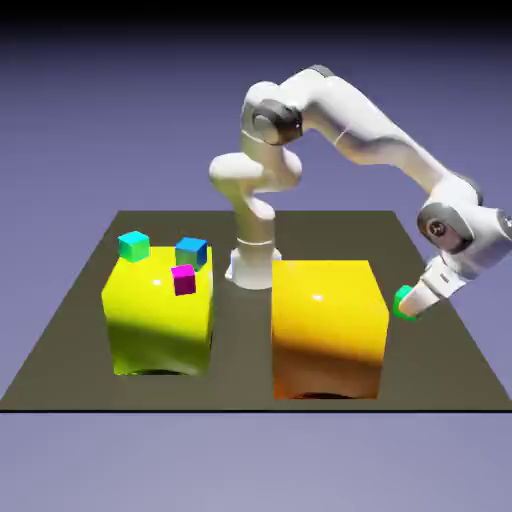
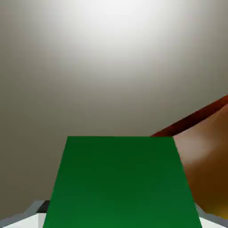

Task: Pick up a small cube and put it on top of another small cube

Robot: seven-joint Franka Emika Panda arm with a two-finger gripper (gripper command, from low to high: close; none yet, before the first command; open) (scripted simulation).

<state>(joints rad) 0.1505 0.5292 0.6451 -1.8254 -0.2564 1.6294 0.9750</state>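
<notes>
Beside the orange block [image 1: 328, 325], on the exterior view's right, the gripper [image 1: 408, 305] is clamped on the green cube [image 1: 404, 302], held clear of the table [image 1: 440, 370] near the block's upper edge. Hand view: green cube [image 2: 122, 182] fills the lower middle between the fingers, largely hiding them; grey table surface lies beyond, orange block [image 2: 207, 156] at the right edge. On the yellow block [image 1: 158, 320], at the exterior view's left, rest three small cubes: teal cube [image 1: 134, 245], blue cube [image 1: 191, 251], magenta cube [image 1: 184, 279]. Blue and magenta sit close together; teal stands apart.
</notes>
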